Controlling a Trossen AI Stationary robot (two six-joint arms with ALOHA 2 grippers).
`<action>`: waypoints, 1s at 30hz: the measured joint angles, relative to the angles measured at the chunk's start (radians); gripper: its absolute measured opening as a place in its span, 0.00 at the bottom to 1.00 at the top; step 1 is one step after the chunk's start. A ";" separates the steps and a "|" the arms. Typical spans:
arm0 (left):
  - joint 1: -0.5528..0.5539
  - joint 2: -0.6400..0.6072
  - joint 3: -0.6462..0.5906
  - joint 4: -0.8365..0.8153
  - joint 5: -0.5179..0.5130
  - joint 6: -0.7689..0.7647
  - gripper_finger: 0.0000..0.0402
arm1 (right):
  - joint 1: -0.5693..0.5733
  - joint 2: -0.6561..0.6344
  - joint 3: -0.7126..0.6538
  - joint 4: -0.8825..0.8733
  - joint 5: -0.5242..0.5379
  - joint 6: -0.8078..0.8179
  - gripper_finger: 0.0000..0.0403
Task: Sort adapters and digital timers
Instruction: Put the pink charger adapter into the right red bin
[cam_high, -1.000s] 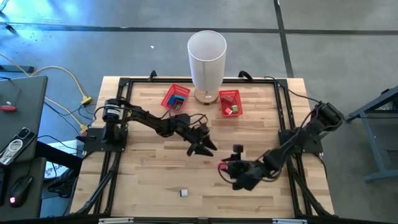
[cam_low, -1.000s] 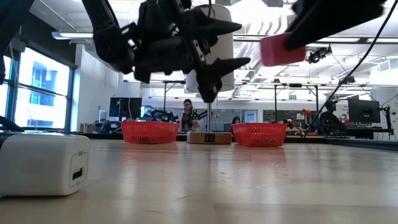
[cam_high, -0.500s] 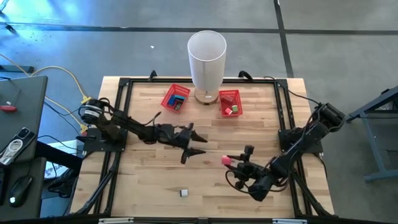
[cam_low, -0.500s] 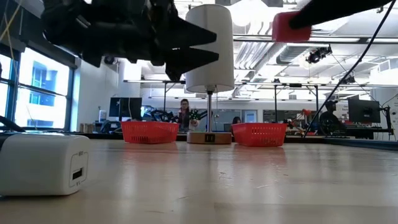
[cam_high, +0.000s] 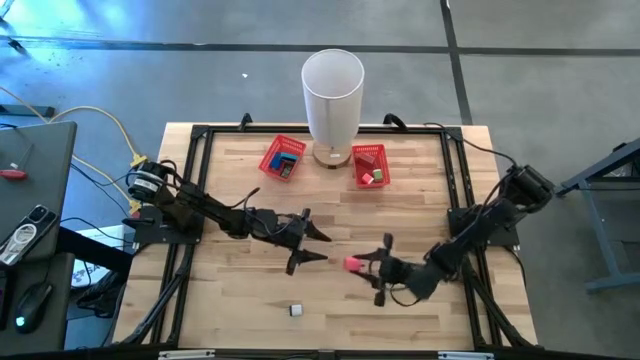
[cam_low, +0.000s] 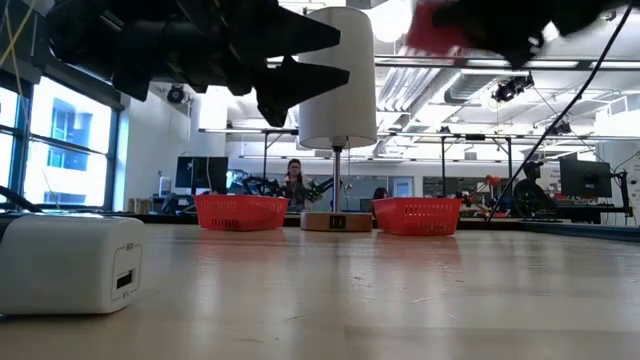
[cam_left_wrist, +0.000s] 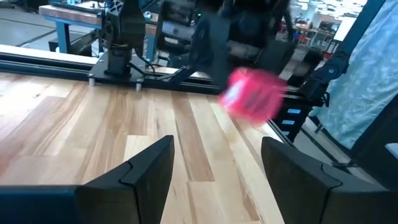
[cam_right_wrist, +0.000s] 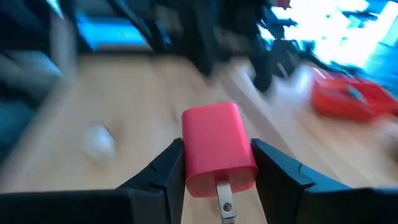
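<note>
The right gripper (cam_high: 362, 265) clenched a pink adapter (cam_high: 353, 264) above mid-table. The left gripper (cam_high: 312, 246), just to its left, hung released with fingers spread.

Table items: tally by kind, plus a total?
Red baskets: 2, left red basket and right red basket.
Adapters in plain sight: 2, pink adapter held by the right gripper, white adapter on the table.
White cylinder on a stand: 1.
Total: 5. Basket contents are not counted. The left gripper holds nothing.
</note>
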 joint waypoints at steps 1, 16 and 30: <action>0.000 0.000 0.000 0.000 0.000 0.000 0.58 | -0.010 0.000 -0.024 0.135 -0.049 -0.059 0.35; -0.017 0.001 -0.001 0.216 -0.080 0.167 0.58 | -0.160 0.002 -0.249 0.935 -0.446 -0.241 0.35; -0.068 0.001 0.006 0.417 -0.213 0.343 0.57 | -0.266 0.002 -0.076 0.826 -0.623 -0.399 0.35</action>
